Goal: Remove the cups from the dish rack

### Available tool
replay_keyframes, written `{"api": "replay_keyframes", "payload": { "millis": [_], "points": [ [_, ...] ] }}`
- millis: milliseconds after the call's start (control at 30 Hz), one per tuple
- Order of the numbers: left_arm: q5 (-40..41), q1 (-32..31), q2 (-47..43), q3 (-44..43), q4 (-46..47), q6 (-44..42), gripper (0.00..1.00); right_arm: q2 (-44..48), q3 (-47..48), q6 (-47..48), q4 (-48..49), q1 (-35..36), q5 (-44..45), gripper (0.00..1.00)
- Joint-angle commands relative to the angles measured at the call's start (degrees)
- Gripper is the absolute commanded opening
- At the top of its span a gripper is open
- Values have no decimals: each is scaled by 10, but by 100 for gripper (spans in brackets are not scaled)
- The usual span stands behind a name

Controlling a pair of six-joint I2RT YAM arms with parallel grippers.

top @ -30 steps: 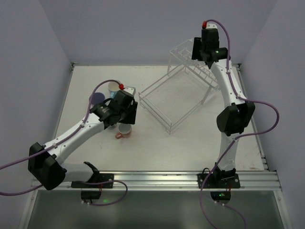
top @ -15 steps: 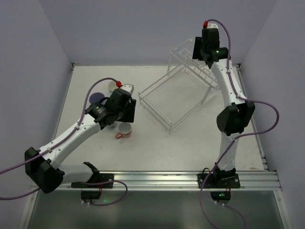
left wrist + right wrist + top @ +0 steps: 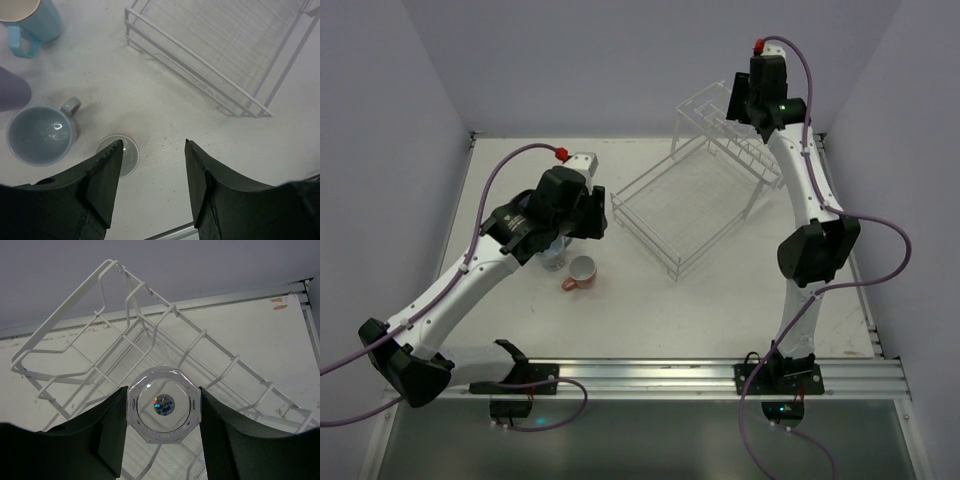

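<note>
Your left pincer (image 3: 152,148), part open, has lifted higher above the table. Your right pincer (image 3: 162,396) pinches a glass (image 3: 164,412) above the rack (image 3: 680,205).

The white table (image 3: 670,310) is enclosed on three sides by plain pale lavender walls (image 3: 620,60) and is evenly lit, without hard shadows. A metal rail (image 3: 660,372) is fixed along its near edge. Faint dark scuffs (image 3: 107,107) are noted on the table surface in the left wrist view.

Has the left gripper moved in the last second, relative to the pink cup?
Yes. The left gripper shifted up the top view, away from the salmon-pink cup.
</note>
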State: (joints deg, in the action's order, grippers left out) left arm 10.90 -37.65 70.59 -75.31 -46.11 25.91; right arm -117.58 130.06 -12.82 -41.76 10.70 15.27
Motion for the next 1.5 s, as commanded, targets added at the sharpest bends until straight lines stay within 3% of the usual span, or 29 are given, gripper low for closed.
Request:
{"api": "replay_keyframes", "payload": {
  "millis": [0,500,700,800,833,933,1200,1300,1467],
  "points": [
    [-25,-3,-13,-40,-1,-2,56,54,2,-12,20,-3,-13,0],
    [-245,-1,7,-76,192,10,60,126,-9,-34,12,-3,-60,0],
    [-388,39,46,-68,327,70,60,196,-66,-71,8,-4,-127,0],
    [-480,92,54,-21,454,140,61,228,-106,-98,13,-4,-194,0],
    [-524,105,53,-3,550,163,60,250,-117,-115,17,-4,-211,0],
    [-573,139,60,50,694,243,60,290,-153,-146,26,-3,-280,0],
    [-603,140,81,154,1031,380,59,381,-295,-251,126,-2,-464,0],
    [-599,140,93,180,1129,432,59,404,-351,-287,183,-2,-505,0],
    [-597,135,112,183,1184,470,57,424,-425,-321,266,-1,-548,0]
  ]
}}
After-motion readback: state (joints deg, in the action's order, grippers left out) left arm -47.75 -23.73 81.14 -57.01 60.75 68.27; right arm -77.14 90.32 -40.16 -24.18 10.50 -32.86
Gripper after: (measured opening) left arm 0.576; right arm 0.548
